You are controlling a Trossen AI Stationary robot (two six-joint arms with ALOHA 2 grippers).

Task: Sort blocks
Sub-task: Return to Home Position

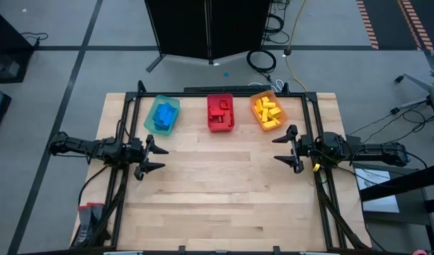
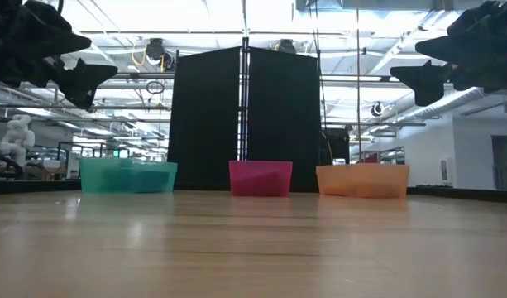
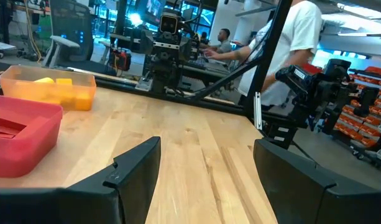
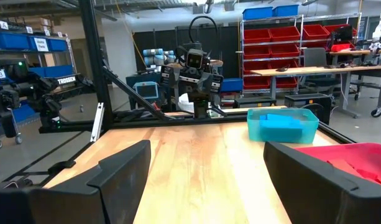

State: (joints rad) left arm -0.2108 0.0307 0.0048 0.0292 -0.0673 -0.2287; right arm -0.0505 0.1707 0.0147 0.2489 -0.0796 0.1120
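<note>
Three heaps, blue blocks [image 1: 163,115], red blocks [image 1: 218,110], yellow blocks [image 1: 267,111]

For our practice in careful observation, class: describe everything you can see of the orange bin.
The orange bin is a small, open-topped tub of translucent-looking plastic. It stands upright near the wooden table's far edge, rightmost of three bins, apart from the red bin. Yellow blocks lie piled inside. The right gripper, open, hovers nearby without touching it; the left gripper waits across the table.
</note>
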